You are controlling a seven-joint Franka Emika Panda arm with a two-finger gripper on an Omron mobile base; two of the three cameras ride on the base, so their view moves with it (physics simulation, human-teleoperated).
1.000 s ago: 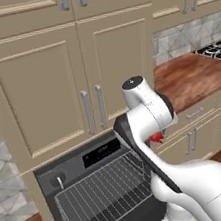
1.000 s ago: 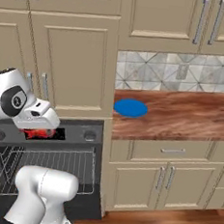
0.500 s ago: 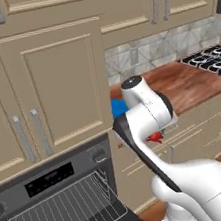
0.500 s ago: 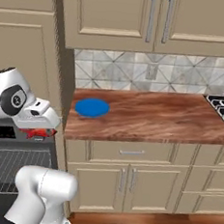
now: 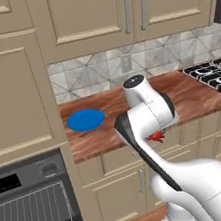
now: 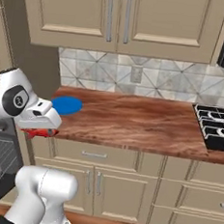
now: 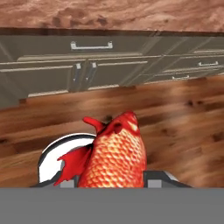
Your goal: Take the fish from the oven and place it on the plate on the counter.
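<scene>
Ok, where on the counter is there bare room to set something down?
The counter is bare wood from the plate across to the stove. The plate takes the left end, the stove the right.

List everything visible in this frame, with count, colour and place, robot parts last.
plate: one, bright blue, on the counter near its left end
counter: one, reddish-brown wood grain, over beige cabinets
fish: one, red-orange, held in the end effector, below the counter edge in front of the cabinets
oven: one, black with a wire rack, left of the counter
stove burners: one set, black, at the counter's right end
upper cabinets: beige with metal handles, above the tiled backsplash
floor: reddish wood planks, beneath the cabinets
arm: one, white with dark joints
end effector: one, closed on the fish
</scene>
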